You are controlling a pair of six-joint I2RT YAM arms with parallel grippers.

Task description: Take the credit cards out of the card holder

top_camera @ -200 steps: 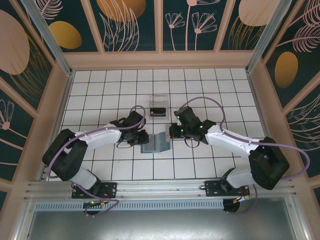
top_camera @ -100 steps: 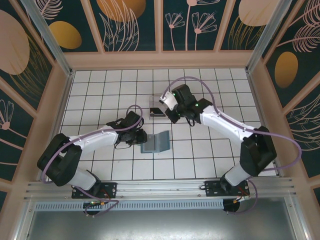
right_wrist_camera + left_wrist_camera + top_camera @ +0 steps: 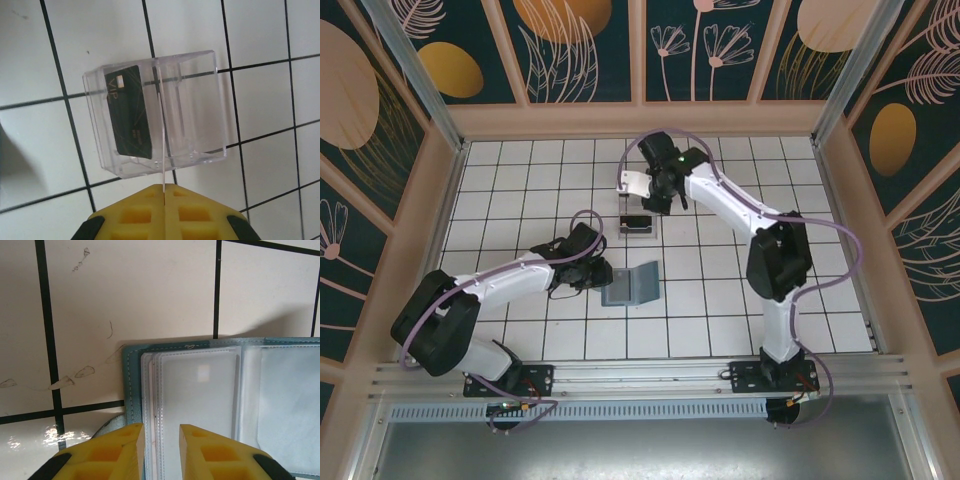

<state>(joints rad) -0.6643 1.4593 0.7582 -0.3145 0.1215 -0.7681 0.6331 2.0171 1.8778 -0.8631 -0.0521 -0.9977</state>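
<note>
White tiles with dark grout lines cover the counter (image 3: 820, 200), which is boxed in by panels painted with leaves and gold ovals (image 3: 570, 50).

The right tool (image 3: 164, 192) is pressed tight on a white card (image 3: 634, 184), held by one end. From its wrist the card is seen edge-on, a thin pale line rising from between the yellow fingers and crossing the view of the clear tray (image 3: 200, 100) below. From above, the card can't be made out. A dark card (image 3: 129, 112) with gold lettering lies in the tray's left part as the wrist sees it. The right arm reaches up the counter and hides the tiles under it.

The left tool (image 3: 161, 437) is set narrow at the left edge of the card holder (image 3: 632, 285). The edge of its clear sleeves (image 3: 195, 390) sits in the gap; whether the fingers pinch it I cannot tell. The holder lies open near the middle of the counter, a little nearer the arm bases than the tray and apart from it, its right half tilted up. Faint scuff marks (image 3: 82, 372) show on the tile just beside its corner.
</note>
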